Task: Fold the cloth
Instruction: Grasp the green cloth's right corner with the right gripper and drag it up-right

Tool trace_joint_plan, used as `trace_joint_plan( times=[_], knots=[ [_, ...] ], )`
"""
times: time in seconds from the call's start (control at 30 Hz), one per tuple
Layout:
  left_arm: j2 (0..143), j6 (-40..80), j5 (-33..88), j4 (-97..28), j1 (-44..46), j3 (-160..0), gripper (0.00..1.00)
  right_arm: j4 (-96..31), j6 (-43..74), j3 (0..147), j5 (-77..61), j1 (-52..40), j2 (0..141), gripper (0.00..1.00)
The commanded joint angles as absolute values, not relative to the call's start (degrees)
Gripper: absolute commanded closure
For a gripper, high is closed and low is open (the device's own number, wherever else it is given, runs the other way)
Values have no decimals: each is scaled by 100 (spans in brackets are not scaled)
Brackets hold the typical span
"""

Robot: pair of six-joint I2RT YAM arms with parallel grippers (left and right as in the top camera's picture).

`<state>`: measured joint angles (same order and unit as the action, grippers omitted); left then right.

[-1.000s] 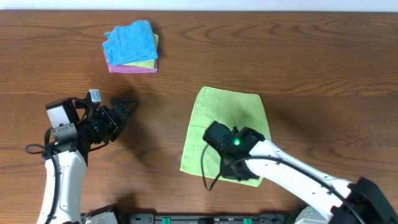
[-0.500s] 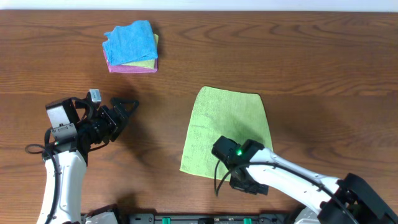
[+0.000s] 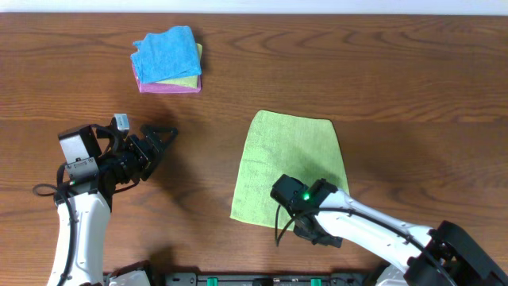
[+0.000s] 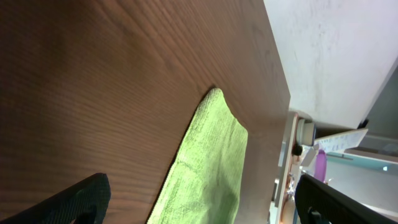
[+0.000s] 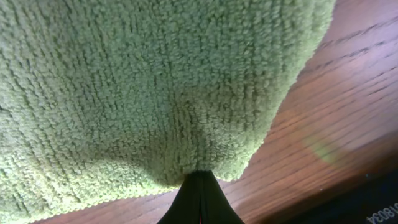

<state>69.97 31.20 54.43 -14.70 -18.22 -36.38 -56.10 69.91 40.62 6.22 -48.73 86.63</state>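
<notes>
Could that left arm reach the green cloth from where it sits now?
Probably yes. Only bare table lies between the left gripper and the cloth, and nothing blocks the way. The right gripper is pinching its lower edge.

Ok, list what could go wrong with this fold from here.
1. The right gripper pinches only the near edge of the green cloth; it may slip out when lifted.
2. The left gripper sits open, away from the cloth, so a one-handed fold may land skewed.

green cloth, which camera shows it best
Overhead: the green cloth lies flat, outline visible except where the right arm covers its near edge. Left wrist shows part of it at a slant; right wrist only a close-up of the edge at the right gripper.
</notes>
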Motion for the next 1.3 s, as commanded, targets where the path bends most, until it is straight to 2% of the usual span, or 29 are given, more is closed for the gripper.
trace_joint_plan(
  times=[0.0,0.57,0.8,1.13,1.27],
  knots=[
    [6997,3002,5557,-1450,-1852,-3774,4,-5607,7113,4021,932,-4873,8702,99],
    [6997,3197,5557,-1149,-1852,-3780,4,-5572,7474,3846,1251,-3776,8702,99],
    [6997,3194,5601,-1151,-1850,-3780,4,-5435,7022,3846,2032,-2928,8702,99],
    [6997,3194,5708,-1153,-1835,-3778,4,-3402,5009,3868,2397,-1372,8702,99],
    [6997,3194,5763,-1155,-1835,-3778,4,-2497,4574,3946,2421,-969,8702,98]
  ],
)
